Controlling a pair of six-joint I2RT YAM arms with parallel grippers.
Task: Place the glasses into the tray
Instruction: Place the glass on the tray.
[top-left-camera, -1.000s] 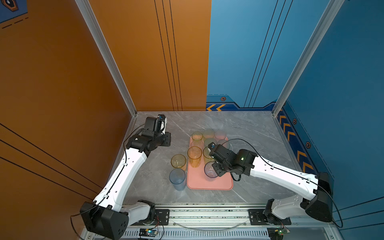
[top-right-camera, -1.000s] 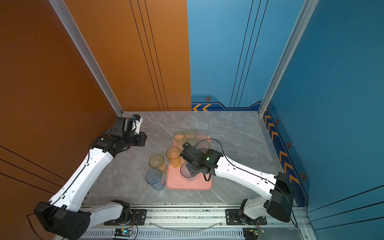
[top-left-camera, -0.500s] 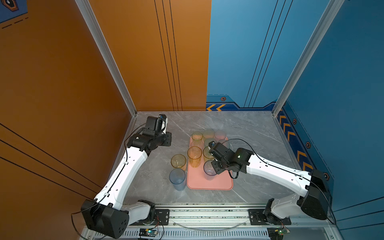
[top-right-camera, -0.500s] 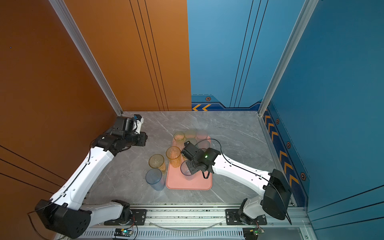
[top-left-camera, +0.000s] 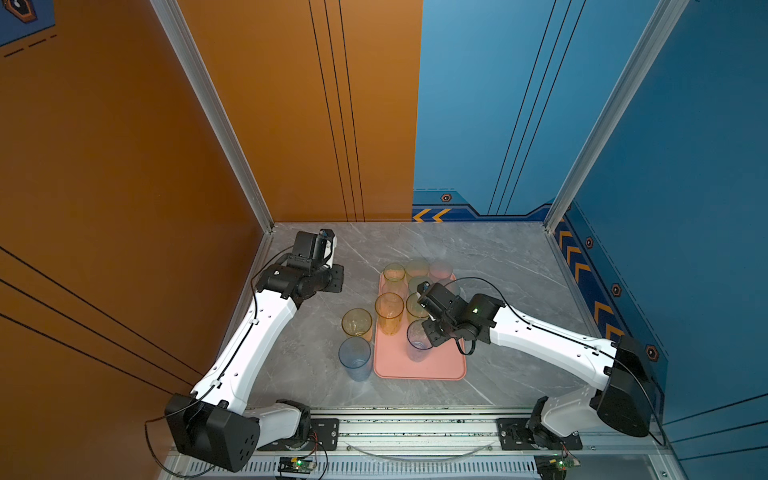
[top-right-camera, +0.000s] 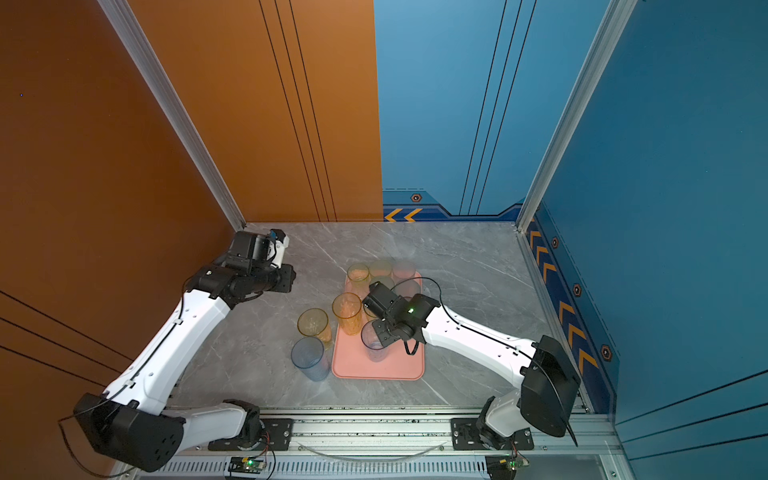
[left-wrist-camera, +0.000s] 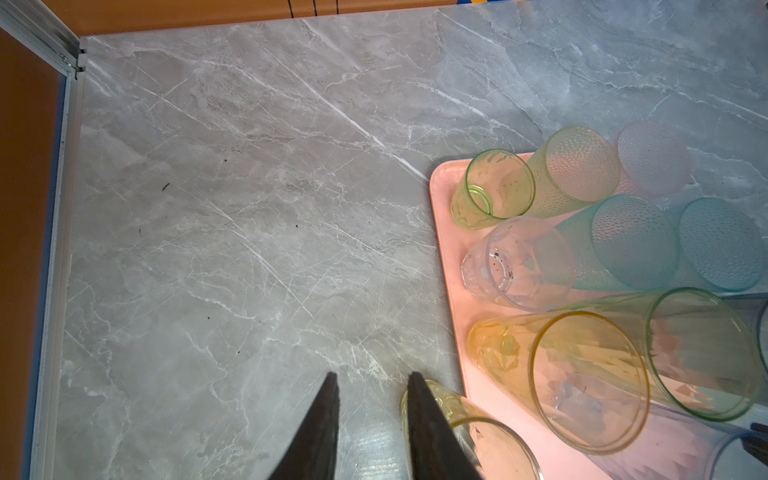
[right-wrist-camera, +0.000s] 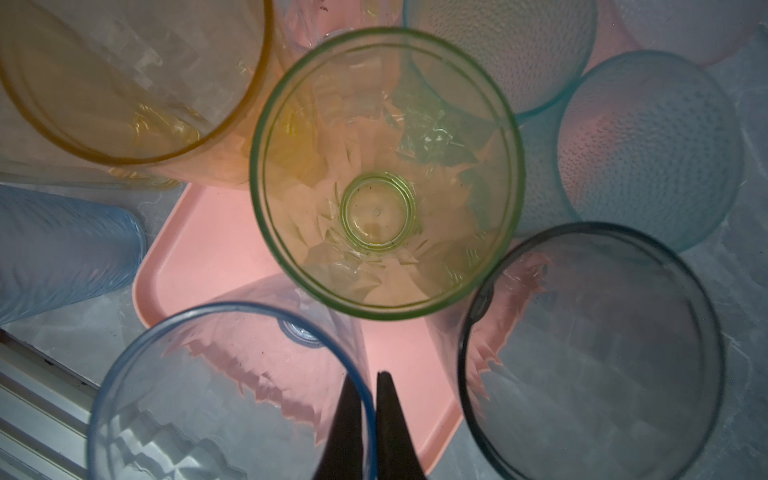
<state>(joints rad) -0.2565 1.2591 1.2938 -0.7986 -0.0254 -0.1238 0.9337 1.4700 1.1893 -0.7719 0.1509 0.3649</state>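
The salmon-pink tray (top-left-camera: 399, 368) (top-right-camera: 376, 370) lies mid-table with several glasses standing on it. My right gripper (right-wrist-camera: 368, 374) is shut on the rim of a blue-rimmed clear tumbler (right-wrist-camera: 216, 399) (top-left-camera: 419, 343), one finger inside and one outside, above the tray's near half. Close around it stand a tall green tumbler (right-wrist-camera: 384, 174), an amber one (top-left-camera: 389, 313) and a grey one (right-wrist-camera: 590, 353). A yellow tumbler (top-left-camera: 356, 322) and a blue one (top-left-camera: 354, 358) stand on the table left of the tray. My left gripper (left-wrist-camera: 372, 376) is open over bare table, holding nothing, beside the yellow tumbler (left-wrist-camera: 469, 428).
The orange wall and its aluminium post (left-wrist-camera: 62, 54) close off the table's far-left corner near my left arm (top-left-camera: 307, 282). Grey marble table (top-left-camera: 498, 257) runs behind and right of the tray. A metal rail (top-left-camera: 415, 428) lines the front edge.
My right arm has shifted slightly to the left with the blue-rimmed tumbler still in its grip. The left arm has hardly moved.
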